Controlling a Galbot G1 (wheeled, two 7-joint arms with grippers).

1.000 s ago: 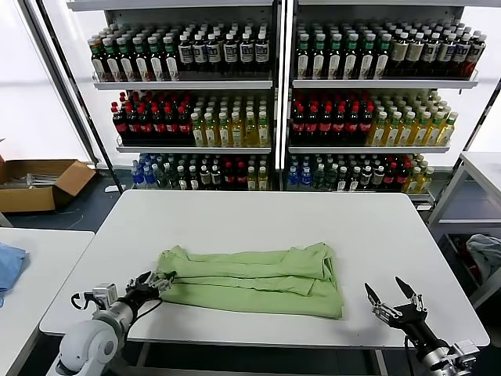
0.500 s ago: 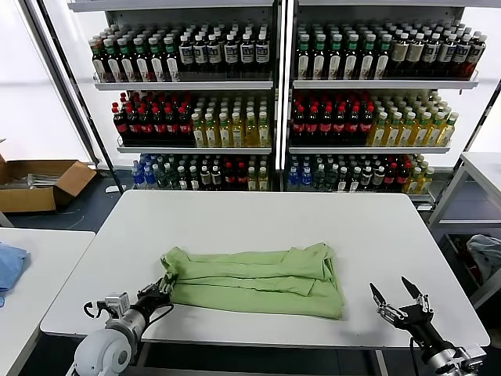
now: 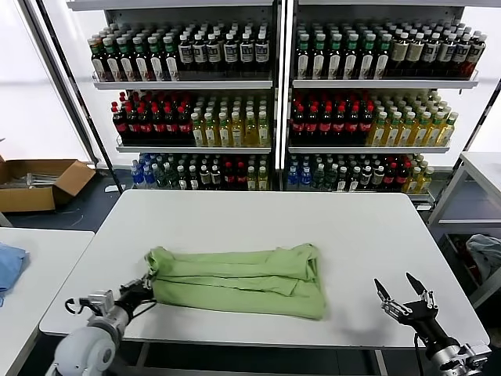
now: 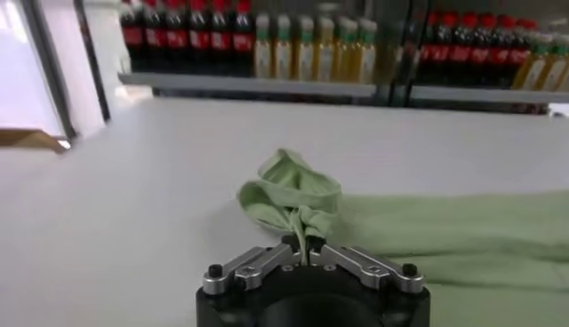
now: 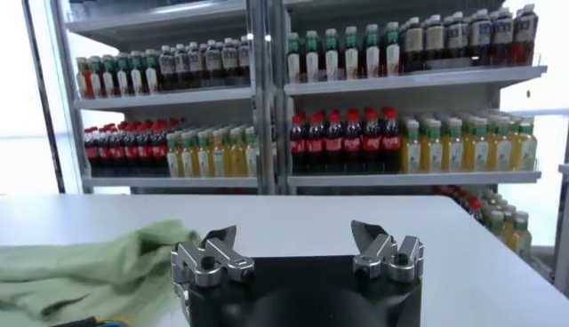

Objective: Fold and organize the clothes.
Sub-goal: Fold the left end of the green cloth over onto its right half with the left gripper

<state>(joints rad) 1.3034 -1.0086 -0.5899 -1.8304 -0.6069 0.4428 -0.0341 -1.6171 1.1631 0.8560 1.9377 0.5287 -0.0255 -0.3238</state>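
Observation:
The light green polo shirt (image 3: pixel 239 280) lies folded into a long band across the front of the white table (image 3: pixel 258 215). No collar, buttons or print show. My left gripper (image 3: pixel 141 287) is shut on the shirt's left end; in the left wrist view the cloth (image 4: pixel 293 197) bunches up between the closed jaws of that gripper (image 4: pixel 304 250). My right gripper (image 3: pixel 401 295) is open and empty near the table's front right corner, to the right of the shirt. In the right wrist view it (image 5: pixel 293 240) stands open, with the shirt (image 5: pixel 89 271) off to one side.
Shelves of bottles (image 3: pixel 274 102) stand behind the table. A second white table (image 3: pixel 31 266) is at the left with a blue cloth (image 3: pixel 9 262) on it. A cardboard box (image 3: pixel 39 180) lies on the floor at far left. A greyish cloth bundle (image 3: pixel 484 254) lies at the right.
The left gripper has pulled the shirt's left end leftward, and the whole shirt has slid left on the table. The right gripper has drifted slightly right and stays open.

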